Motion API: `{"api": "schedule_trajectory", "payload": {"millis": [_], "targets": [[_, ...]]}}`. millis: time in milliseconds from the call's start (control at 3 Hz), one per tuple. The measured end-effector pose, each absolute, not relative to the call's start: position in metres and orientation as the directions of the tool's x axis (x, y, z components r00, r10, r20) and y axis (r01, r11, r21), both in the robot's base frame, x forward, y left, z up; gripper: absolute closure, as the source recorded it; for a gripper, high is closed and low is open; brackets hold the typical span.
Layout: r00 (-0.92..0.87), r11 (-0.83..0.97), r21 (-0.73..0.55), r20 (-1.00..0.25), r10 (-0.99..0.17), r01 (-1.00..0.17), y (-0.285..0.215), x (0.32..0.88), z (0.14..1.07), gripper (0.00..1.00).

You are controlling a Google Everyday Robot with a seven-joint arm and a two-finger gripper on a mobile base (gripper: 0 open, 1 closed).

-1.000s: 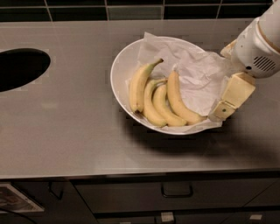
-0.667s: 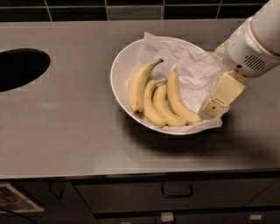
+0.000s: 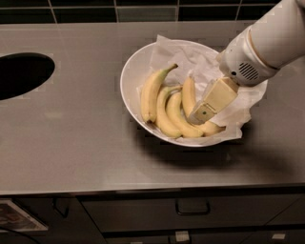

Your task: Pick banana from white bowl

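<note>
The white bowl (image 3: 125, 82) sits in the middle of the steel counter, lined with crumpled white paper (image 3: 190, 56). Several bananas lie in it. The deep yellow banana (image 3: 188, 94) is the rightmost one, curving toward the bowl's front right. My gripper (image 3: 200, 115) reaches in from the right and sits low over this banana's middle, hiding part of it. To its left lie two shorter joined bananas (image 3: 170, 114) and a paler banana with a greenish stem (image 3: 150, 93).
A dark round opening (image 3: 21, 74) is sunk into the counter at far left. A dark tiled wall (image 3: 143, 9) runs along the back. Drawers with a handle (image 3: 193, 208) lie below the counter's front edge. My white arm (image 3: 267, 43) comes in from the upper right.
My gripper has moved left and down from the bowl's right rim into the bowl, over the rightmost banana. The bananas and bowl have not moved.
</note>
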State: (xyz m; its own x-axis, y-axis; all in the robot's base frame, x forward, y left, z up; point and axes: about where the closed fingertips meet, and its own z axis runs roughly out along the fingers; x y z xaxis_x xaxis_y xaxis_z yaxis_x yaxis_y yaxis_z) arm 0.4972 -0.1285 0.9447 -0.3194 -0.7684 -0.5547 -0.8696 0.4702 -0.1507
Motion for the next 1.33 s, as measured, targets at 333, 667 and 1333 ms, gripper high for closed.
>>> {"api": "schedule_trajectory", "payload": {"millis": [333, 667, 1333], "targets": [[-0.319, 0.470, -0.151, -0.555, -0.768, -0.870, -0.128, 0.497, 0.945, 0.00], [-0.358, 0.507, -0.129, -0.563, -0.745, -0.852, -0.126, 0.499, 0.941, 0.03], [-0.425, 0.580, -0.097, -0.585, -0.690, -0.809, -0.119, 0.503, 0.930, 0.40]]}}
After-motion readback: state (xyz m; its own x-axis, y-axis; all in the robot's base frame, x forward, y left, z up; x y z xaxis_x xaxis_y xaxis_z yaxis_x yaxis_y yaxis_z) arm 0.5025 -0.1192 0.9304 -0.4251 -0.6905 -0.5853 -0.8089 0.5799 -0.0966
